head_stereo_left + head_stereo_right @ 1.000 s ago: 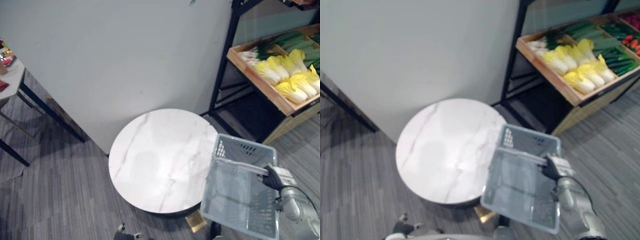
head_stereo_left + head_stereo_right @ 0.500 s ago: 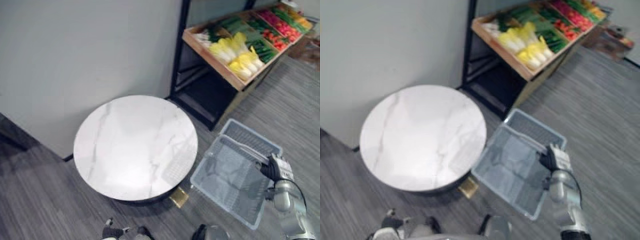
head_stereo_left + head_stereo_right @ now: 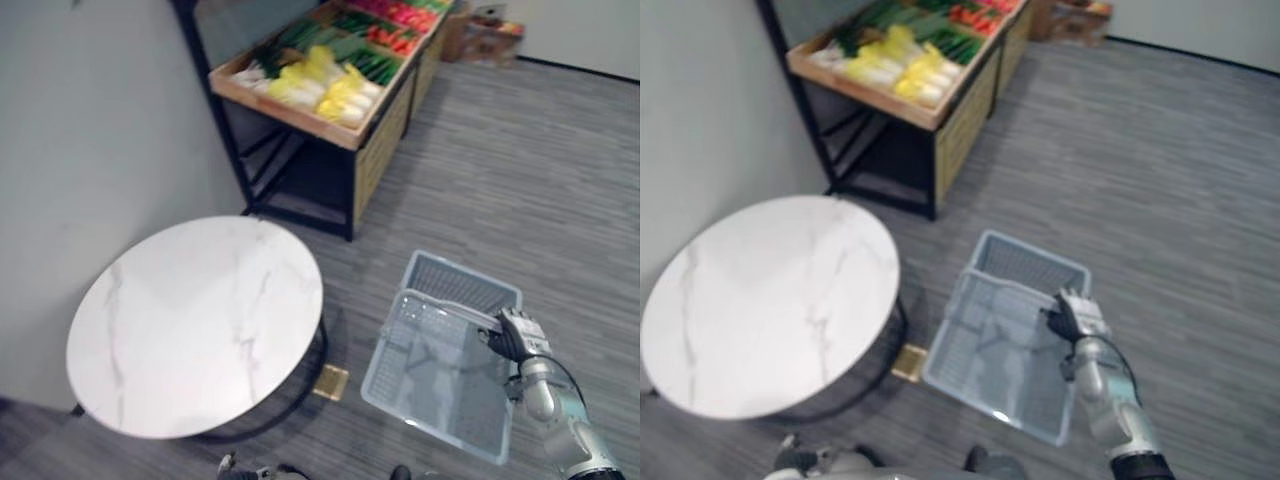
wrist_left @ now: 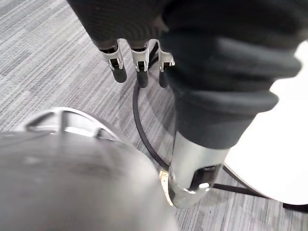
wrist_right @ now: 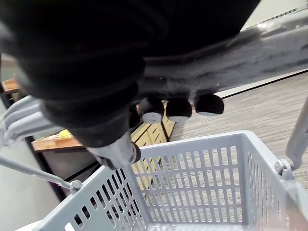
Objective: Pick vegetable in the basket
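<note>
Right hand [image 3: 516,338] stays curled round the basket [image 3: 440,385] handle; my left hand [image 4: 141,74] hangs slack. My view has swung, so the vegetables [image 3: 322,82] now sit top centre, within approach.

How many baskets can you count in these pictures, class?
1: a grey basket, empty, hanging from the right hand above the floor, beside the round table. I see no other.
</note>
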Available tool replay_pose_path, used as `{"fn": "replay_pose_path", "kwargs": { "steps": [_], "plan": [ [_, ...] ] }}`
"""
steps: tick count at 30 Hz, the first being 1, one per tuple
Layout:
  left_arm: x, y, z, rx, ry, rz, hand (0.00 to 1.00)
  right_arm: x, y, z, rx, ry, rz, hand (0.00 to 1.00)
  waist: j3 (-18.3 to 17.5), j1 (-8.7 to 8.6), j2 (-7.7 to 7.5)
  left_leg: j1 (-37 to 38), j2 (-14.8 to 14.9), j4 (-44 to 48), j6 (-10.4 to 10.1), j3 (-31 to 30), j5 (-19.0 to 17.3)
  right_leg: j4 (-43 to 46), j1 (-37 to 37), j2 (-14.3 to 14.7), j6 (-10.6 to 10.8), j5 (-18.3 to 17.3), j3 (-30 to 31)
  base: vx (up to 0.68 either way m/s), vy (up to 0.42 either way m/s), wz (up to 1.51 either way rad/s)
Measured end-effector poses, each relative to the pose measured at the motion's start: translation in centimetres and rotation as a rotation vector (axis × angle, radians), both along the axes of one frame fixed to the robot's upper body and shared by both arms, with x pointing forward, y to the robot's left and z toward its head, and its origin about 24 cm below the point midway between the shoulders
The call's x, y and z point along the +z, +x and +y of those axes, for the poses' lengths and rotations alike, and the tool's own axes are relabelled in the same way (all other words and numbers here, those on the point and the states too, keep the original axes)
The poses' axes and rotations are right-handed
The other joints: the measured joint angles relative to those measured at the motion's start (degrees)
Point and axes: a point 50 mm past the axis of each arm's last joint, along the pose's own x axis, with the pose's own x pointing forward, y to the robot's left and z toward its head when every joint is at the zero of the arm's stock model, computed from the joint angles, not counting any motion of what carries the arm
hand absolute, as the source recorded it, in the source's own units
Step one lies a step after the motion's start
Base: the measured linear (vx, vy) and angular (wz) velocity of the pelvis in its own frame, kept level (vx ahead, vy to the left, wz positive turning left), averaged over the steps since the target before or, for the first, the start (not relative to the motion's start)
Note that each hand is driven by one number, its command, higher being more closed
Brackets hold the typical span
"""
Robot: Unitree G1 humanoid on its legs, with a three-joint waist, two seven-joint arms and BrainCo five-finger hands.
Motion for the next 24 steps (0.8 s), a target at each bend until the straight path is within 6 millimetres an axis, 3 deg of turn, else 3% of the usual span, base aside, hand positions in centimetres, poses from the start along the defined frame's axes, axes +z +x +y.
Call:
{"fn": "replay_pose_path", "kwargs": {
  "steps": [1,2,3,5,9,13,15,17,19,20,22,24],
  "plan": [
    [0.0,0.0,-0.2,-0.004,-0.004,0.0,0.0,0.2,0.2,0.0,0.003,-0.003,-0.006,1.0,0.19,0.06,0.29,-0.16,-3.29,-0.32,-0.75,-6.23,-0.53,-0.72,-0.13,-0.27,0.28,0.5,1.86,-0.06,0.004,-0.8],
    [-0.1,-0.1,-0.3,-0.006,-0.006,0.001,0.0,0.2,0.2,0.0,0.003,-0.003,-0.007,1.0,0.24,0.07,0.41,-0.11,-4.19,-0.7,-0.89,-7.59,-0.63,-0.87,-0.22,-0.3,0.28,0.75,2.3,-0.05,0.026,-1.0],
    [-0.1,-0.2,-0.7,-0.014,-0.016,-0.004,0.0,0.1,0.1,0.1,0.005,-0.002,-0.004,1.0,0.23,-0.04,1.12,1.26,-7.69,-4.4,-1.02,-13.71,-0.74,-2.47,-1.04,-0.36,0.8,2.32,5.63,-0.02,0.038,-0.83],
    [-0.1,0.0,-0.9,-0.016,-0.019,-0.014,0.0,0.1,0.2,0.1,0.008,-0.002,-0.004,1.0,0.01,0.06,2.01,1.02,-8.54,-5.05,-1.28,-16.27,-0.9,-4.26,-1.85,-0.37,1.31,4.45,6.99,0.0,0.048,-0.59],
    [0.1,0.5,-0.9,-0.023,-0.023,-0.034,0.0,-0.2,0.1,0.8,0.04,-0.001,0.008,1.0,0.63,1.31,1.94,0.03,-11.26,-7.65,-1.65,-18.99,-1.17,-9.96,-2.23,-1.19,2.25,9.82,8.42,0.0,0.089,-0.18],
    [0.1,1.0,-1.3,-0.044,-0.035,-0.045,0.0,-0.1,0.3,1.1,0.064,0.004,0.003,1.0,0.96,1.46,2.43,-0.05,-12.9,-10.26,-1.73,-20.59,-2.27,-12.1,-2.58,-2.1,3.27,11.62,8.31,-0.02,0.134,0.08],
    [0.0,0.7,-1.4,-0.045,-0.041,-0.037,0.0,0.0,0.3,1.4,0.086,0.01,-0.009,1.0,0.94,1.7,2.6,0.06,-13.0,-10.43,-1.74,-21.42,-5.58,-12.1,-3.4,-1.88,3.75,11.88,9.57,-0.04,0.131,-0.25],
    [0.1,0.9,-1.2,-0.051,-0.035,-0.04,0.0,0.1,0.5,1.7,0.091,0.024,-0.014,1.0,1.41,2.59,1.83,0.18,-13.68,-9.87,-1.42,-20.92,-8.64,-7.11,-7.03,-2.51,4.28,9.73,11.85,-0.07,0.174,-0.62],
    [0.2,0.9,-1.0,-0.069,-0.026,-0.036,0.0,-0.3,0.2,1.7,0.087,0.029,0.002,1.0,2.14,2.24,0.81,1.9,-14.5,-10.1,-0.73,-19.59,-9.66,2.0,-10.66,-4.05,4.51,7.62,12.64,-0.06,0.167,-0.57],
    [0.1,0.8,-0.9,-0.08,-0.022,-0.031,0.0,-0.4,0.2,1.8,0.09,0.029,0.013,1.0,2.36,2.07,0.86,3.07,-14.53,-10.15,-0.28,-18.65,-10.2,10.45,-14.59,-4.57,4.13,7.7,10.89,-0.01,0.112,-0.41],
    [0.2,0.7,-0.5,-0.101,-0.009,-0.024,0.0,-0.5,0.1,1.8,0.09,0.034,0.022,1.0,3.14,0.97,0.29,6.27,-14.99,-10.73,0.89,-17.68,-10.55,18.95,-17.06,-6.75,3.25,8.32,8.2,0.04,0.117,-0.31],
    [0.3,0.9,-0.5,-0.115,-0.004,-0.029,0.0,-0.6,0.1,1.9,0.088,0.036,0.024,1.0,3.36,0.41,0.58,7.12,-14.94,-11.48,1.04,-17.54,-10.16,19.56,-17.3,-7.83,2.17,7.82,6.48,0.06,0.063,-0.03]
  ]
}}
